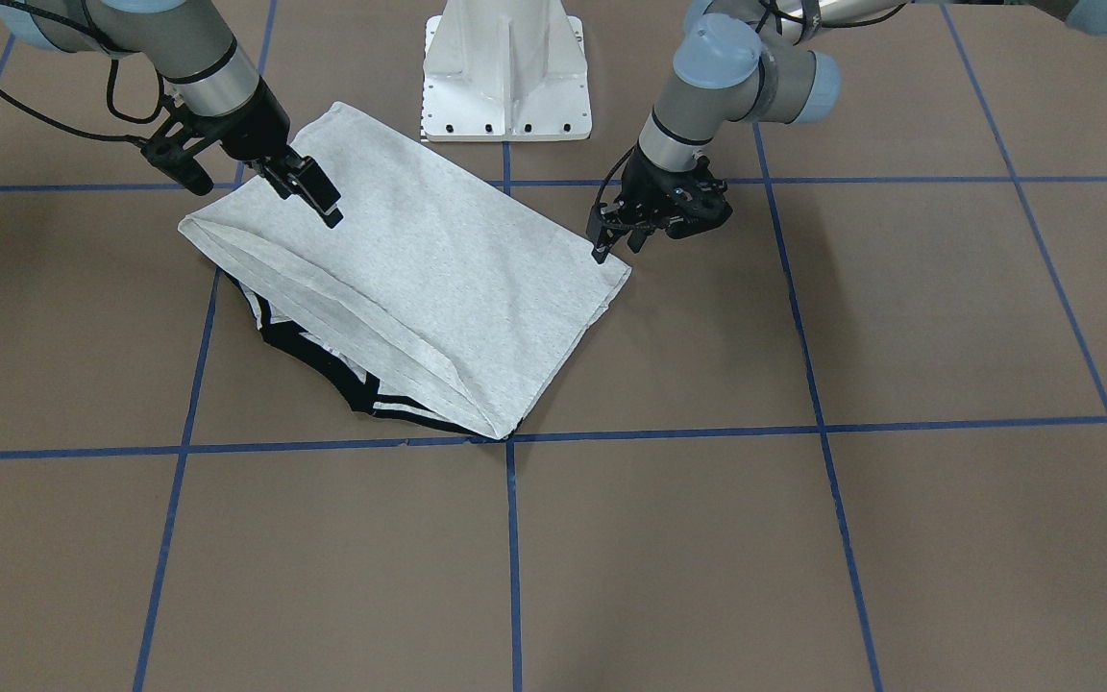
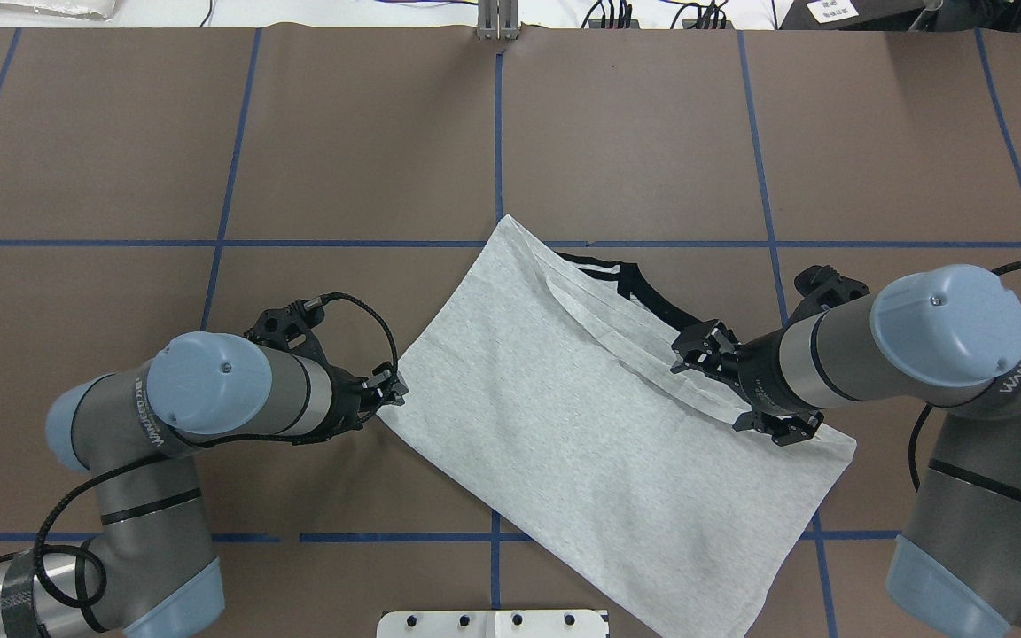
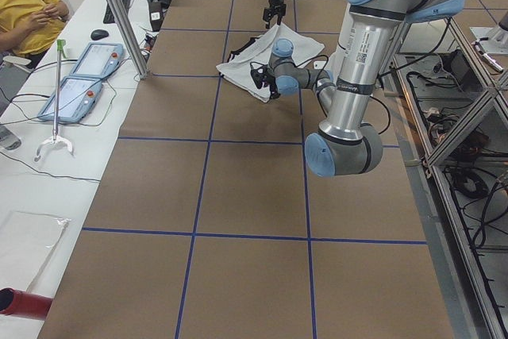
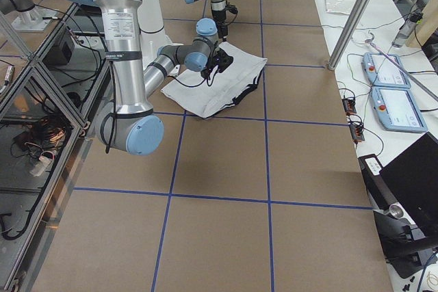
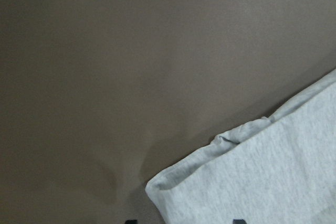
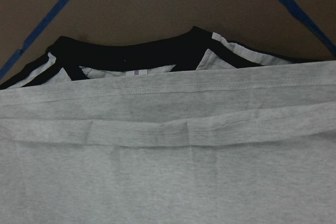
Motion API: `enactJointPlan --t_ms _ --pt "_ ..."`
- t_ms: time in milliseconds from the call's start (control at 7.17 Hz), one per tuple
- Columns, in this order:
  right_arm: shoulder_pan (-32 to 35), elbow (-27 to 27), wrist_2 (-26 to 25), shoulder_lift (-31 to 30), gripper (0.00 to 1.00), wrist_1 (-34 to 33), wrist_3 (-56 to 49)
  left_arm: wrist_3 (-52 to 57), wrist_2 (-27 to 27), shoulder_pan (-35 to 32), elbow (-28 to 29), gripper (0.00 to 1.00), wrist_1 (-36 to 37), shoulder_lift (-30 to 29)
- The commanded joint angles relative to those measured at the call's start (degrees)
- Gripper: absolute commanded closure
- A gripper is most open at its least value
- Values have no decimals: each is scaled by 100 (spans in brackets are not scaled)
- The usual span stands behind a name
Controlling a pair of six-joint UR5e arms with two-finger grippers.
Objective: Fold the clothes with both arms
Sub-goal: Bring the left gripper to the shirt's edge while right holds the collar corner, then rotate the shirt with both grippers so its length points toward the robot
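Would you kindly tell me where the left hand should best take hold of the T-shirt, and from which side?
Probably the folded corner of the T-shirt nearest the left hand. Come in low from the bare table on the robot's left, one finger sliding under: the layers end together there in a rounded, slightly raised edge.

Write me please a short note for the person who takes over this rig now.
Left gripper: open, empty, at the T-shirt's side corner.
Right gripper: looks open, empty, above the T-shirt near its hem edges.
T-shirt: flat on the table, plain side up, folded once; the black collar peeks out beyond the hem.
Done: one fold. Left to do: the further folds.
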Motion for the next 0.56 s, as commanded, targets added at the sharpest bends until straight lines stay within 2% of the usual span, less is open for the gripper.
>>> enactJointPlan --t_ms 0,279,419 --pt "5 -15 -9 8 0 0 -1 15 150 55 268 48 -1 -143" --pt "5 3 -9 17 0 0 -1 111 256 -40 295 100 -1 -143" --pt "5 3 -9 17 0 0 -1 295 256 -128 295 100 8 -143"
